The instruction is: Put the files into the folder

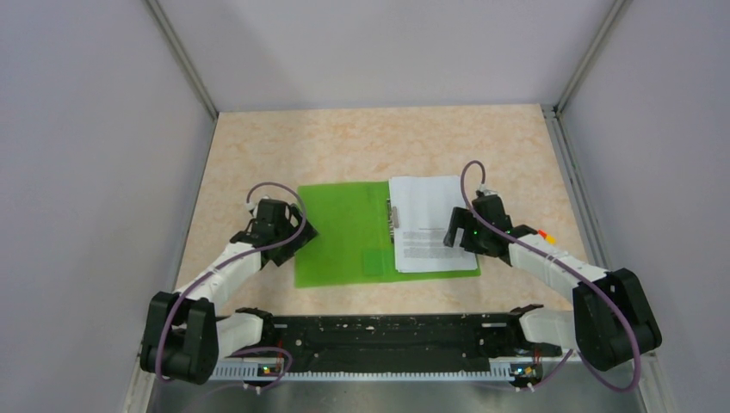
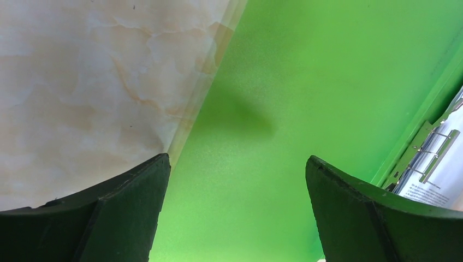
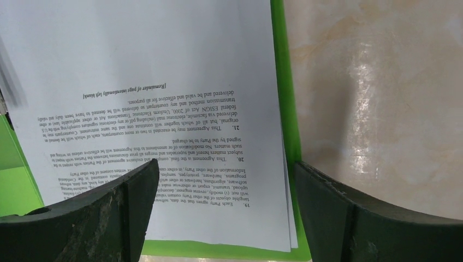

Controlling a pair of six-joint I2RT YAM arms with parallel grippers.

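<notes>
files (image 3: 164,65) on open folder (image 2: 306,82): "Remainder of page intentionally left blank" | my left fingers (image 2: 125,218), right fingers (image 3: 98,218): wide open, empty

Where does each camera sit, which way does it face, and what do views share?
Top: above and behind the robot, looking down at the table; the left end effector and right end effector show.
Left wrist: on the left arm, facing down at the folder and table; its open fingers show.
Right wrist: on the right arm, facing down at the papers and table; its open fingers show.
Shared: top and left wrist both see the clip.
</notes>
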